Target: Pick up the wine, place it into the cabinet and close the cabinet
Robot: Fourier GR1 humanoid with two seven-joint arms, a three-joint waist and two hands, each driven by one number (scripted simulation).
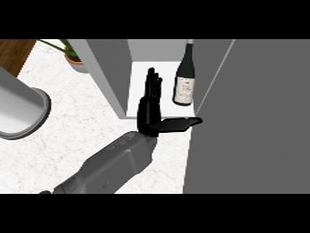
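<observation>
1. The grey box-shaped cabinet (110,68) stands open on the white marbled counter (70,118); its large grey door (264,118) is swung out at the right.
2. Inside the cabinet, a dark green glass wine bottle with a pale label (185,77) stands upright near the door side.
3. One black hand (150,107) shows, which hand I cannot tell, at the cabinet's mouth left of the bottle: fingers straight, thumb spread toward the door, holding nothing.
4. A potted green plant (73,57) sits left of the cabinet.

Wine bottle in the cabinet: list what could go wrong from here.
1. The open hand is inside the cabinet opening, close beside the wine bottle; pulling back carelessly might knock the upright bottle over.
2. The door stands open at the right, with the thumb reaching toward its edge; swinging it shut before the hand is out could trap the hand.
3. The bottle stands near the door side, so the closing door might clip it.
</observation>
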